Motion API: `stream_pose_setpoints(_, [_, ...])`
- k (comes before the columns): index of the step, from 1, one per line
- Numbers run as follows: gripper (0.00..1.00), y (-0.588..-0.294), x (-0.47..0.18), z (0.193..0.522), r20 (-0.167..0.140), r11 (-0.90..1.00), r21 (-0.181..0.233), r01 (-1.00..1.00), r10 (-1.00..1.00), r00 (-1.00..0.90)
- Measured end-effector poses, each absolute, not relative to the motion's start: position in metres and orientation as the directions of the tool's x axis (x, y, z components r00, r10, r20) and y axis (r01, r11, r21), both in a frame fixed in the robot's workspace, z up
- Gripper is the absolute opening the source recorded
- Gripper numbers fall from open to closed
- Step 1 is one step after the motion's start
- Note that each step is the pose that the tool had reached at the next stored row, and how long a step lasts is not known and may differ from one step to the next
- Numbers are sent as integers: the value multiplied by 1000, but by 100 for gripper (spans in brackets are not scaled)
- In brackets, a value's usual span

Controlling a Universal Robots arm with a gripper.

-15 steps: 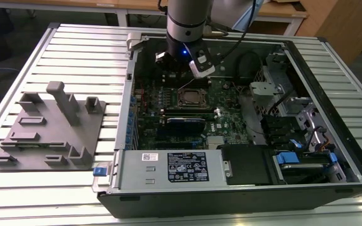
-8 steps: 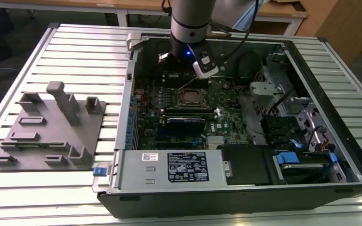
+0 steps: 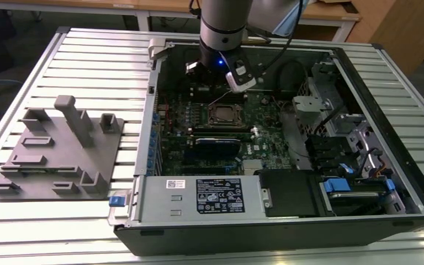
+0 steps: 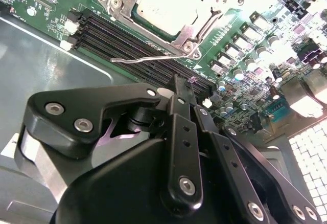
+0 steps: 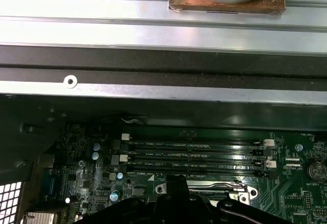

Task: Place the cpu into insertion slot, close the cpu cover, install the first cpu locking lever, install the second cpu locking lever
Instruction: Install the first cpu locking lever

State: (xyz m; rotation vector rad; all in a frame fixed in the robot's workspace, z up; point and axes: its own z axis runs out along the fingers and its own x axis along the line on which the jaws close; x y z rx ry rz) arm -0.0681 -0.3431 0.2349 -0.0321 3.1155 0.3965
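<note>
Here the claw [image 4: 177, 82], seemingly pressed together, hovers over the memory slots [image 4: 127, 42] beside a jutting cpu locking lever [image 4: 143, 59].

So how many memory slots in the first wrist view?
4 slots, parallel in one bank between the case wall and the hand; every other one has white end clips. Others may be hidden.
</note>
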Motion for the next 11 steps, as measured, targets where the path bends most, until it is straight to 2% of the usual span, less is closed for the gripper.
stream_pose_setpoints(11, [10, -341, -58, 232, -3, 968, 250, -18, -18, -1000])
